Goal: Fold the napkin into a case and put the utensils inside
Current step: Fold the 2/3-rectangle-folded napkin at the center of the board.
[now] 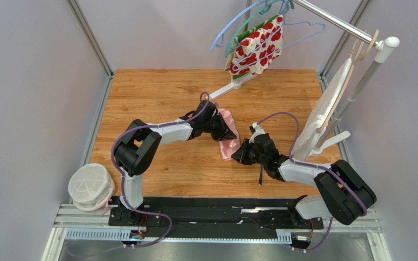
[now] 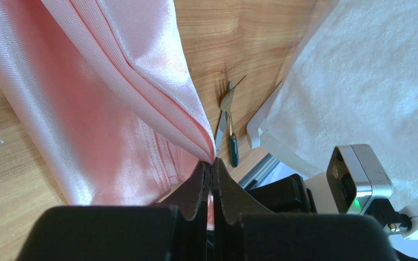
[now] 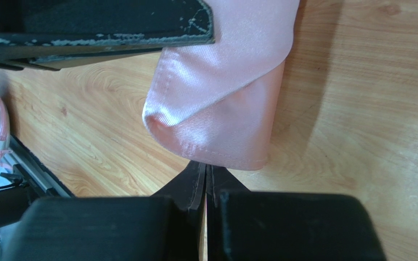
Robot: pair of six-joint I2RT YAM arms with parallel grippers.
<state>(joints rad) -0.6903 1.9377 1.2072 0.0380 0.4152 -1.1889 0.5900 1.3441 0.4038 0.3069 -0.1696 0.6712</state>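
Note:
The light-pink napkin (image 1: 228,142) is partly folded and lifted off the wooden table. My left gripper (image 1: 231,134) is shut on a bunched fold of the napkin (image 2: 86,109), the cloth running into its fingertips (image 2: 211,162). My right gripper (image 1: 238,154) is shut, its tips (image 3: 206,166) against the lower hem of the napkin (image 3: 222,119); no cloth shows between its pads. The utensils lie on the table: a fork (image 2: 226,104) with a dark handle beside a thin silver piece (image 2: 220,136). From above they read as one dark sliver (image 1: 261,176) under the right arm.
A metal rack stands at the back right with hangers, a red-and-white floral cloth (image 1: 258,46) and a white cloth (image 1: 325,109). That white cloth (image 2: 369,81) hangs close to the utensils. A white netted bundle (image 1: 90,186) sits at the near left edge.

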